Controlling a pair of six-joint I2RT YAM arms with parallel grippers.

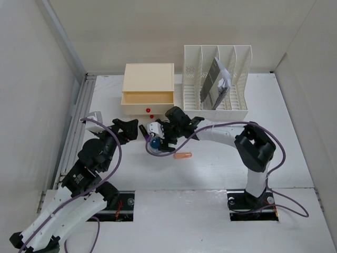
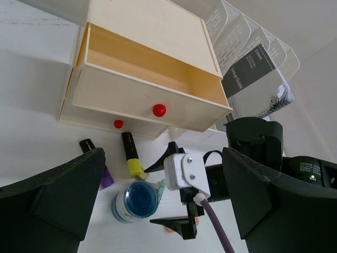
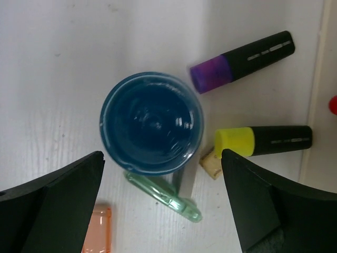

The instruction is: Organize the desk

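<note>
Pale, plain panels [image 1: 31, 79] close the scene in on three sides, and the matte white tabletop [image 1: 295, 153] spreads across the whole floor of it, from the near edge to the back wall. Two containers stand side by side on its far part.

On the left is a cream drawer box [image 1: 148, 79] with red knobs [image 2: 159, 110]. Its top drawer [image 2: 142, 66] is pulled out toward the arms and shows a bare yellow-tan inside. Just right of it stands a white slotted file rack [image 1: 231, 63], where a dark booklet [image 1: 213, 84] leans tilted in the middle, with crumpled pale paper at its right edge.

A small cluster lies on the tabletop in front of the box:
- a round pot [image 3: 151, 124] with a blue top
- a purple-capped highlighter [image 3: 239, 60] and a yellow-capped highlighter [image 3: 263, 139], both on the pot's box side
- a pale green clear clip [image 3: 166, 197] at the pot's edge
- a small tan bit [image 3: 210, 161] just beside the yellow cap
- an orange translucent piece [image 1: 183, 155] a little apart, nearer the arms

The right hand [image 1: 159, 139] hangs over the pot with its fingers [image 3: 52, 205] spread wide, one on each side — pinching nothing. The left hand [image 1: 131, 130] sits high, just left of the cluster, likewise spread and empty.
</note>
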